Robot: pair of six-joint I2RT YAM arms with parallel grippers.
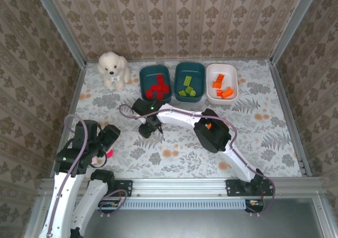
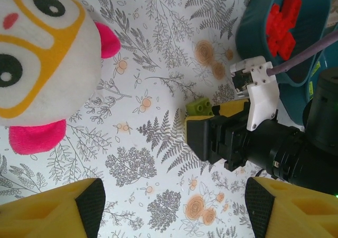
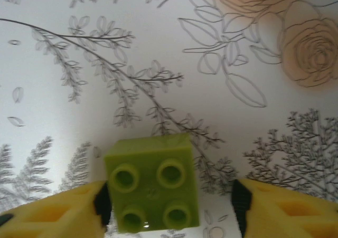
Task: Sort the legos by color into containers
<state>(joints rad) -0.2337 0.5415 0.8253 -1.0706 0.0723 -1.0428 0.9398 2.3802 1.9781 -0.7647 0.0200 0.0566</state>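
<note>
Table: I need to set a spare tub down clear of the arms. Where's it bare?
Bare: the table on the right, bounded by the right arm, the wall and the white tub. Crowded: back row, and near-left around the doll toy.

Doll toy (image 2: pixel 37 53) at ten o'clock on the floral tabletop (image 2: pixel 158 48); teal tub (image 2: pixel 249 35) with red legos (image 2: pixel 282 24) at one o'clock. Right pincer (image 2: pixel 203 119) enters from three o'clock, a green brick (image 2: pixel 199 106) at its tip. Left pincer (image 2: pixel 171 217) has its fingers (image 2: pixel 58 209) spread at five and seven.

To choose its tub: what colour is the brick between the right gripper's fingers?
The brick is olive green; clearest in the right wrist view.
</note>
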